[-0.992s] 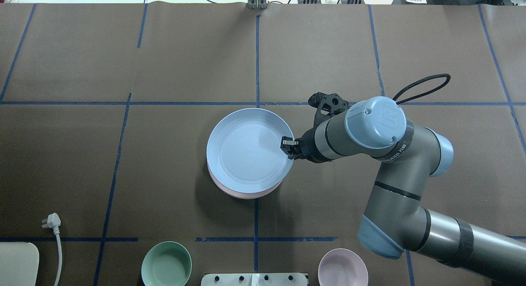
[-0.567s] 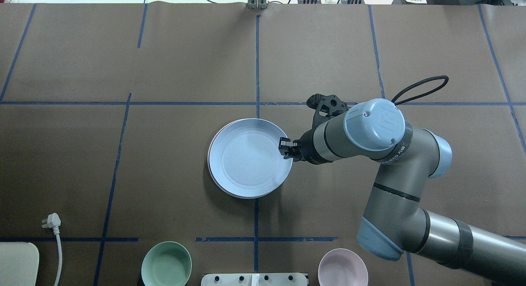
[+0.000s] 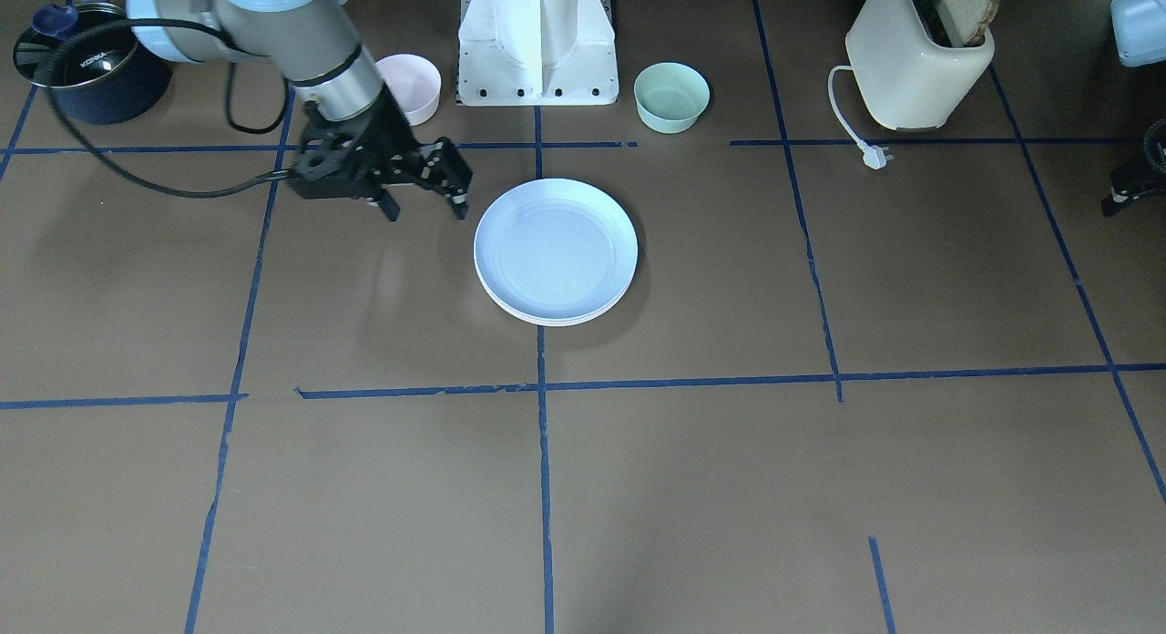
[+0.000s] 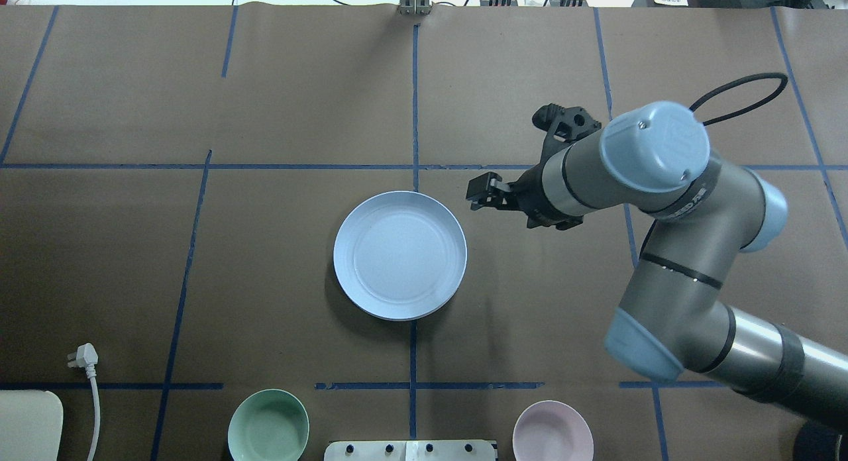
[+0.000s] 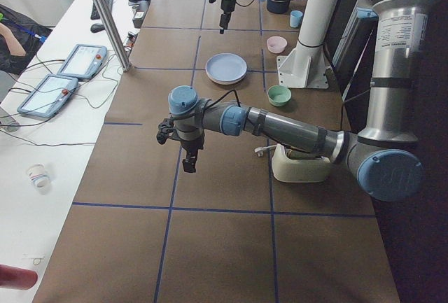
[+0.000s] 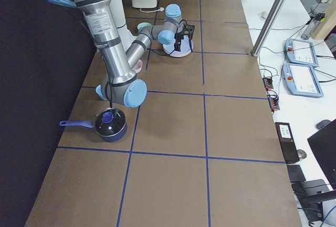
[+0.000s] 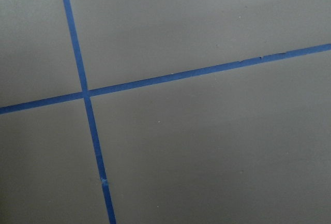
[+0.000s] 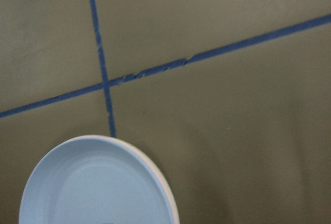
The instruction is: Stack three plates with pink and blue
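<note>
The light blue plate lies on top of the stack at the table's middle, also in the front view. The plates under it show only as thin pale rims; a pinkish edge shows in the right wrist view. My right gripper is open and empty, raised clear of the stack's right side. My left gripper hangs over bare table far to the left; I cannot tell whether it is open or shut. Its wrist view shows only paper and tape.
A green bowl and a small pink bowl stand near the robot base. A toaster with its loose plug is at the left, and a dark pot at the right.
My right gripper lowered the blue plate flat onto the stack, let it go, then rose and drew back to the right and away.
</note>
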{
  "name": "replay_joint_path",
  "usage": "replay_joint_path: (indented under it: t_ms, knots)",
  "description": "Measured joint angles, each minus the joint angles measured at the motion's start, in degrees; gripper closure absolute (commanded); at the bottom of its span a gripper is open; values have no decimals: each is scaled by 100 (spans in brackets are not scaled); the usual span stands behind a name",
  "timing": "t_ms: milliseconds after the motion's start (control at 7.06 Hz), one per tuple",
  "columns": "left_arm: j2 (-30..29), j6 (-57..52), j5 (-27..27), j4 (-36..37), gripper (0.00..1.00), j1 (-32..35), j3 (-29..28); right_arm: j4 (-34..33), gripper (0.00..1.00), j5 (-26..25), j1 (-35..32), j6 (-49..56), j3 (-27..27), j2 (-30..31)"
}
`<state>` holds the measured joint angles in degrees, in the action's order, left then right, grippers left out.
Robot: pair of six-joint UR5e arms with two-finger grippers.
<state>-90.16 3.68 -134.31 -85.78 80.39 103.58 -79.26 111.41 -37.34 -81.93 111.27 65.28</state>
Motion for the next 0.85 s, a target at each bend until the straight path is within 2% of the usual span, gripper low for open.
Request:
replay_joint_path:
  t_ms: [142,425,567,850]
  knots:
    - [32,-298,1,24,0,241,-152,-401,0,331,-446,639,123,135]
    - [45,-915,-11,37,0,818,-799,-777,0,1100,-1511,2824,427,1078]
    - [54,-996,-14,2,0,931,-1062,-824,0,1480,-2133,4005,403,1578]
    - [54,-1013,-16,-23,0,997,-1222,-839,0,2036,-3258,6185,-86,2306]
